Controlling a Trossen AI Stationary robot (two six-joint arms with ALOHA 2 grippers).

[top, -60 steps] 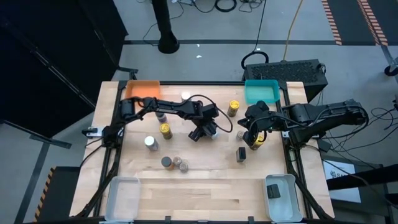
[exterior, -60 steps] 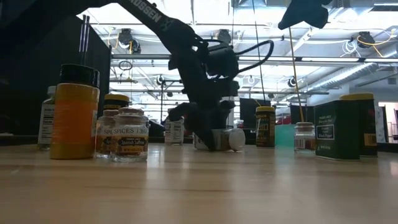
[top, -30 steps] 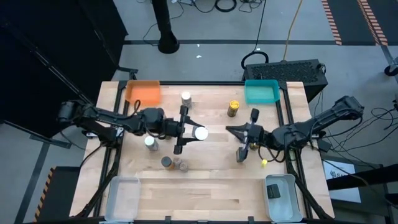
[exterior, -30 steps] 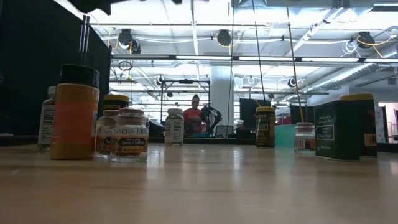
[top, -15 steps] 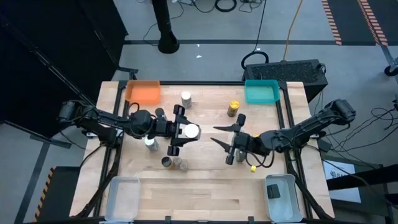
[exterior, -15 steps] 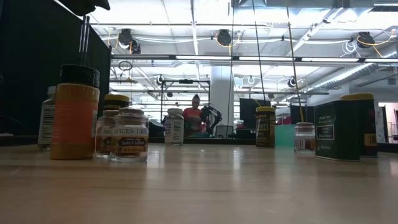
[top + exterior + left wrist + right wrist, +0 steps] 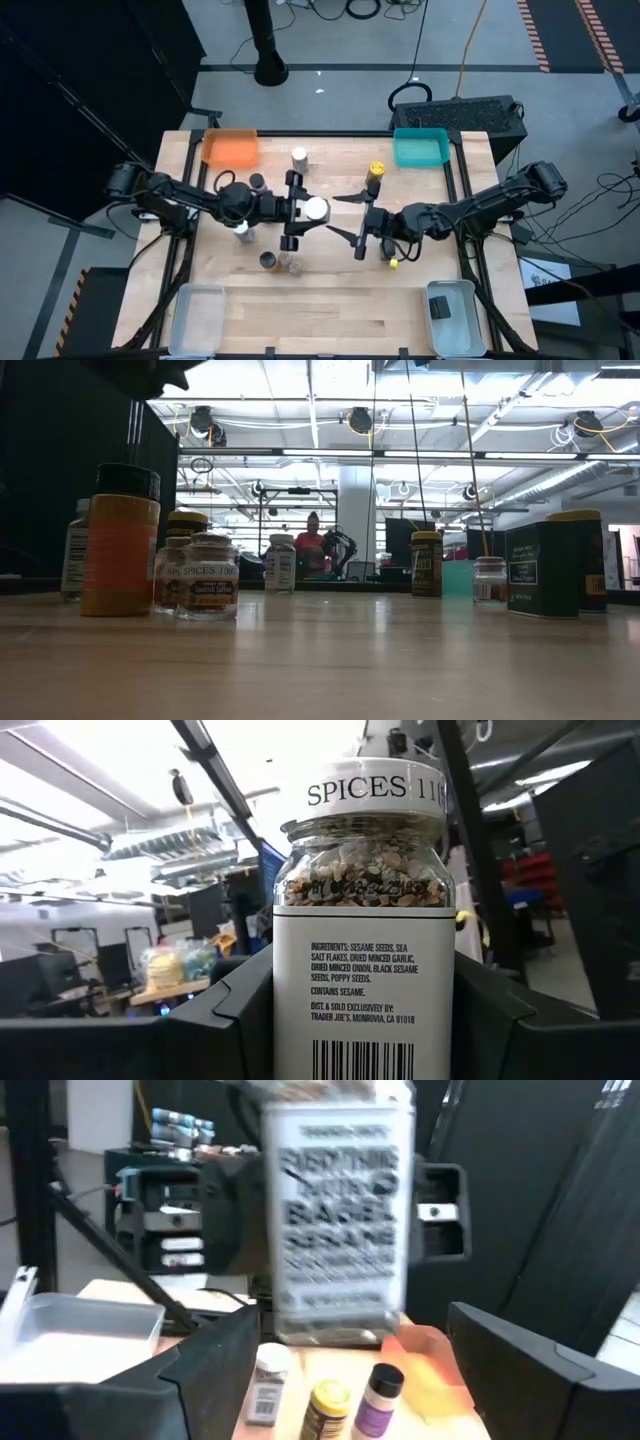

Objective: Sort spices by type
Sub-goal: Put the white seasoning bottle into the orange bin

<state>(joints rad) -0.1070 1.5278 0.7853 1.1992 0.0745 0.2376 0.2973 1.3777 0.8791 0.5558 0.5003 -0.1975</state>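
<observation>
The left gripper [image 7: 298, 211] is clamped on a white-lidded bagel-seasoning jar [image 7: 315, 210] and carries it clear of the wooden table [image 7: 340, 300], over its middle, with the lid facing up; it looks like a handover, since the jar sits between the two arms where either could reach it. In the left wrist view the jar [image 7: 362, 920] stands between the dark fingers: clear glass showing mixed pale and dark seeds, a white label listing sesame, garlic and onion, and a lid printed SPICES. Just right of it, the right gripper [image 7: 347, 218] is spread wide, its two fingers splayed toward the jar and not touching it, apparently ready to take the jar. Other jars rest on the table: a dark-lidded orange jar [image 7: 119, 542] and a small grey-lidded glass jar [image 7: 209, 577] at the near left, a white-lidded one [image 7: 298, 156] and a yellow-lidded one [image 7: 376, 170] farther back, a green tin [image 7: 541, 569] at the right. The orange tray [image 7: 230, 148] and teal tray [image 7: 420, 146] at the far edge hold nothing visible, so sorting seems barely begun.
</observation>
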